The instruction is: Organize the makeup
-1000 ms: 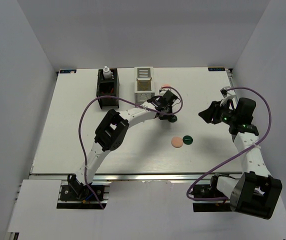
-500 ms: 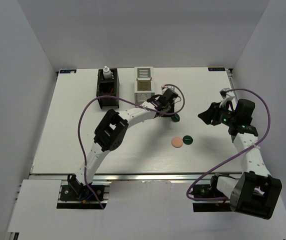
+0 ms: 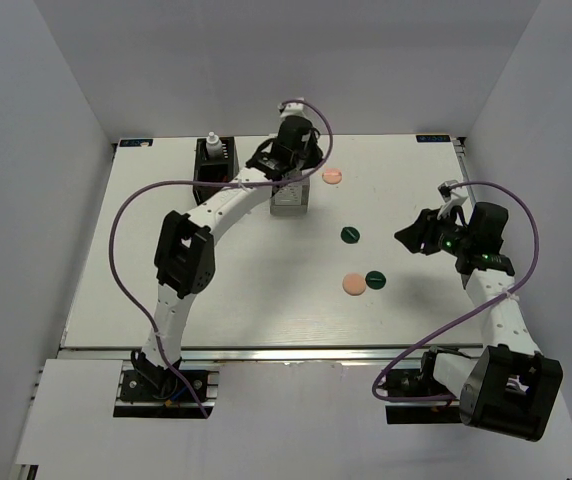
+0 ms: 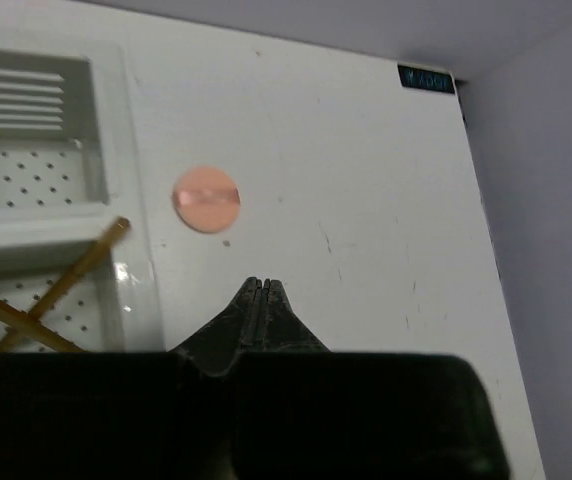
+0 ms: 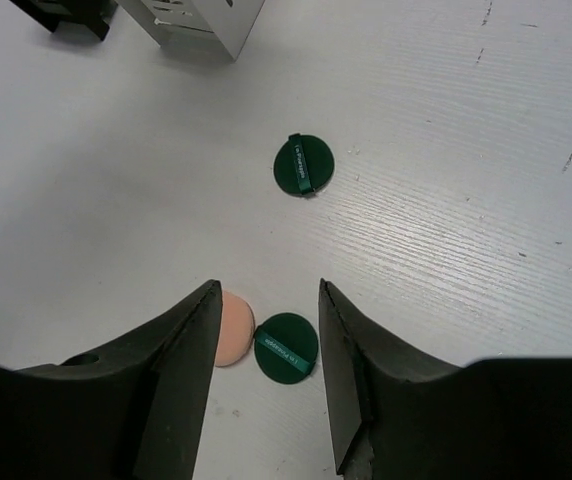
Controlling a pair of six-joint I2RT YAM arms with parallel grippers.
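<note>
Four flat discs, top view: far peach round disc (image 3: 333, 176) just beside white slatted plastic box (image 3: 288, 200); lone dark-green round disc (image 3: 350, 234) mid-surface (image 3: 166, 280); near peach disc (image 3: 353, 284) touching near dark-green disc (image 3: 374, 278).
Left wrist view: left hand (image 4: 258, 288) closed, empty, beside the box rim; thin wooden sticks (image 4: 66, 290) inside; bare room rightward to the wall.
Right wrist view: right hand (image 5: 268, 292) parted, empty, above the near pair.

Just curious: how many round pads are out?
4: peach pad by the white box, green pad mid-table, second peach pad beside second green pad. Boxes may hide more.

Both arms stretched forward.
Left gripper (image 4: 264, 287) is pressed closed and empty; right gripper (image 5: 266, 292) is parted, apparently angled downward.
</note>
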